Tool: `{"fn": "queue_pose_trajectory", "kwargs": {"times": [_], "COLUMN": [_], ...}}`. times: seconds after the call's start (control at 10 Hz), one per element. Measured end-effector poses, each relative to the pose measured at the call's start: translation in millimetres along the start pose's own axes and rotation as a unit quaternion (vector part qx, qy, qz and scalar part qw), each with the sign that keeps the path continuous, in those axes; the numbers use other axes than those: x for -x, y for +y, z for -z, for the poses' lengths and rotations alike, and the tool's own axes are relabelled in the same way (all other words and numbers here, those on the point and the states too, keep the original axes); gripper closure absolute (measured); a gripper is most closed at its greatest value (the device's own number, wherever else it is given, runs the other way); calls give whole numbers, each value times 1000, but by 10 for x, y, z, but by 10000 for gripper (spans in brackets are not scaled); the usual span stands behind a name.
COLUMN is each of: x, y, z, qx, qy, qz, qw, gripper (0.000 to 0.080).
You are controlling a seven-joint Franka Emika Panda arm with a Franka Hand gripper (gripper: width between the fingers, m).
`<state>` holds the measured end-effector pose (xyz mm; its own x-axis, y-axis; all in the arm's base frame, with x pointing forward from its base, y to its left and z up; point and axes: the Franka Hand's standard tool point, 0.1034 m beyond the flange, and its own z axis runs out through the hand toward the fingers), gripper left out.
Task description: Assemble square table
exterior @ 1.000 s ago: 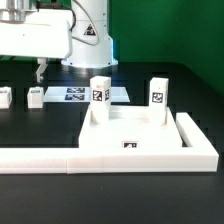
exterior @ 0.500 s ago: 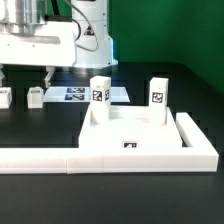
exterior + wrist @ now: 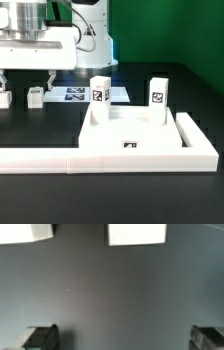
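Jaws stood wide and empty. Your gripper hung at the upper left of the exterior view with nothing between its fingers. The wrist view agreed: the fingertips were far apart, with only bare dark table between them.

Step in hand, my call: fetching a third leg. The tabletop sat at frame centre, rim up, tucked into the corner of the white L-shaped rail, which ran along the lower frame and up the right side. The left standing leg and the right standing leg were upright at the tabletop's two far corners. Its two near corners were bare. I couldn't tell whether those legs were fully seated.

The inner loose leg lay on the table just below the gripper, nearer the right-hand finger in frame. The edge loose leg was cropped at the left border. The marker board lay flat just right of them.

In the wrist view, two cropped white blocks were probably those loose legs. Both sat well apart from the fingertips, so the jaws were around neither.

For the next move you'd need to bring one loose leg between the fingers, lower and close. Then carry it to a bare near corner of the tabletop.
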<state>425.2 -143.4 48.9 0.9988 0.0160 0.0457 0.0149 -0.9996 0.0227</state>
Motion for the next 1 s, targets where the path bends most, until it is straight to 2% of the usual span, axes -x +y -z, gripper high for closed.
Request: {"fn": "queue_pose_trajectory", "kwargs": {"times": [0.3,0.4,0.5,0.7,0.8,0.9,1.0], "x": [166,173,218,267,294,312,277], "y": [-105,-109,-132,-74,-55,-98,-102], "z": [-34,-30,-21,15,-5,-10,-22], "qx": [-36,-40,-45,-44,-44,-51,-51], "qy": [-66,-82,-126,-188,-198,-221,-217], "qz": [5,12,21,24,14,17,20], "qw": [997,996,991,981,979,974,975], "gripper": [151,151,151,151,151,151,151]}}
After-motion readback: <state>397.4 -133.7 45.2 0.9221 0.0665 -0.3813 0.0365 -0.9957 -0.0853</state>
